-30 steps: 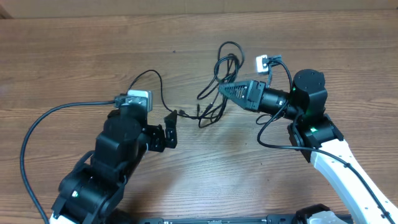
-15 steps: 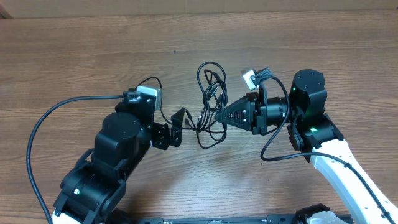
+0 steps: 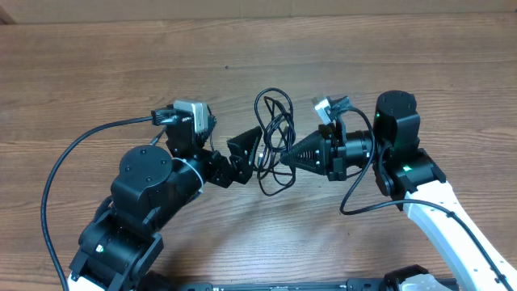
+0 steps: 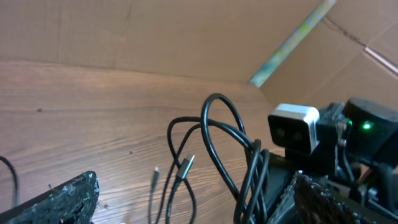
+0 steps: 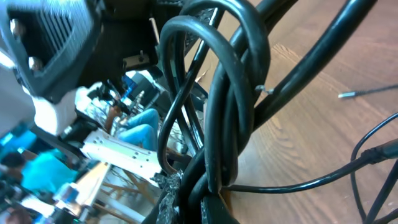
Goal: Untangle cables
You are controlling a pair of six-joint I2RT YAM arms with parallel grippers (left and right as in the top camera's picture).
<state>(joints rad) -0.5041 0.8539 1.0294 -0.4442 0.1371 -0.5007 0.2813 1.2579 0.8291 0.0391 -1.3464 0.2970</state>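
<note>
The cables [image 3: 273, 133] are a knot of thin black cords hanging in loops above the wooden table [image 3: 97, 73]. My right gripper [image 3: 284, 157] points left and is shut on the bundle. In the right wrist view the cables [image 5: 231, 99] rise as thick twisted strands out of the shut right gripper [image 5: 208, 202]. My left gripper [image 3: 250, 155] stands open right beside the bundle on its left. In the left wrist view the cables [image 4: 249, 165] hang between the left gripper's [image 4: 193, 190] wide-apart fingers [image 4: 62, 199], nearer the right one. Two small plug ends [image 4: 186, 165] dangle there.
The right wrist's white camera [image 4: 293, 127] sits just behind the bundle. A thick black arm cable [image 3: 60, 158] loops out to the left of the left arm, and another [image 3: 355, 190] curls under the right wrist. A cardboard wall [image 4: 186, 31] closes the table's far edge.
The right gripper has carried the bundle toward the table's near side. The left gripper has swung right to meet it and now stands beside the cords.
</note>
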